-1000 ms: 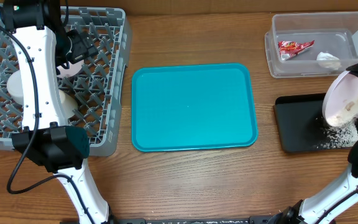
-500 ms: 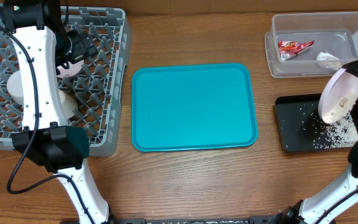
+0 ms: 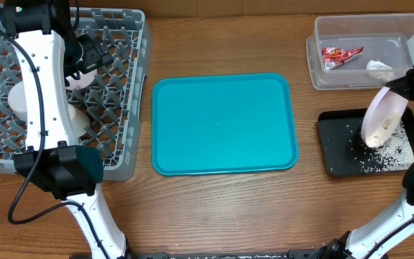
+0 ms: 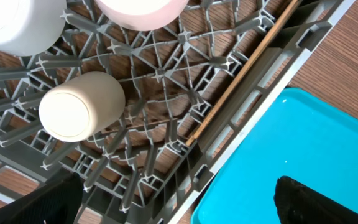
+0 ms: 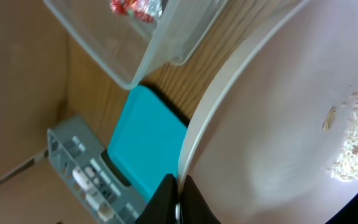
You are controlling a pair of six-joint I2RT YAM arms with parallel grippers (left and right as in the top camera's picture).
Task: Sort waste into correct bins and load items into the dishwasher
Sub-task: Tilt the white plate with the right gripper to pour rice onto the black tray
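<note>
Tipping plate over black tray, right jaws pinching its rim; tilt steeper so clinging crumbs fall inside. Left jaws spread.

A flat teal tray lay in the middle of the brown wooden table, its long sides running left to right. A thin wooden chopstick lay aslant near its corner.

Bright, even overhead light; soft shadows; blurry close right-wrist view
</note>
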